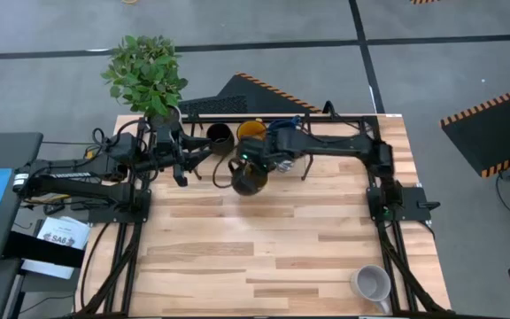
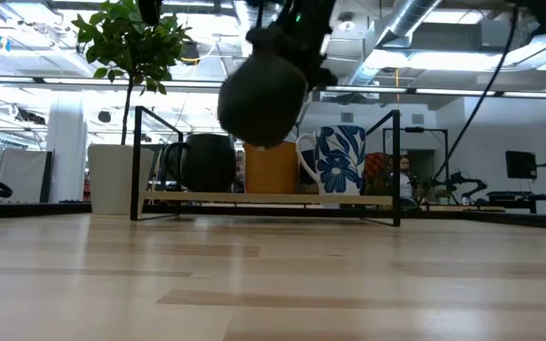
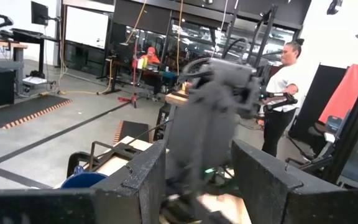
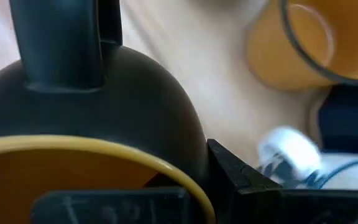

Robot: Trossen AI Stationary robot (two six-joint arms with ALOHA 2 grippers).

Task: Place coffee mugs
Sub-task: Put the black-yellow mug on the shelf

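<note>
Where right hand (image 1: 248, 168) grips: dark mug (image 1: 249, 180), aloft.

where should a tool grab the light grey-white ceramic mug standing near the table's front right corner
The light grey-white ceramic mug stands upright, apart from everything else, its open mouth facing up. Probably best to come straight down from above and pinch its rim wall, one finger inside the mouth and one outside; its handle cannot be made out.

Right pincer (image 1: 248, 171) clamped, raised above table; left pincer (image 1: 181, 165) parted, waiting beside it.
</note>
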